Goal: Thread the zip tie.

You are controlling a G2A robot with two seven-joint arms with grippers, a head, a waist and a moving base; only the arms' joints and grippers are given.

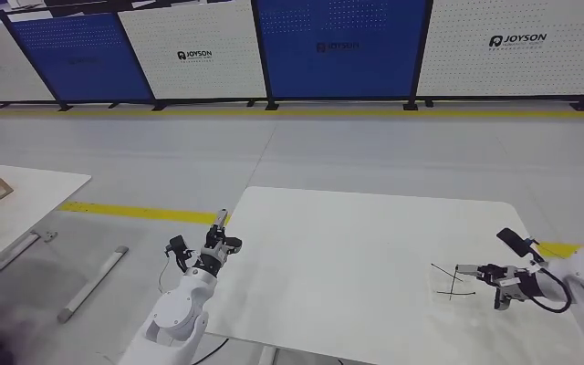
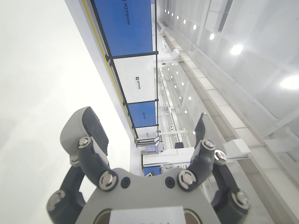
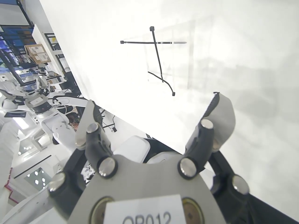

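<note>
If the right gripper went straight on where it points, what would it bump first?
Probably the bent black plastic zip tie, the nearest one lying on the white table ahead of the right gripper. Depth is unclear, so maybe the table first.

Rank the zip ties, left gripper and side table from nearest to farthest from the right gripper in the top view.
1. Zip ties, just beside the right gripper.
2. Left gripper, across the table.
3. Side table, beyond it.
</note>
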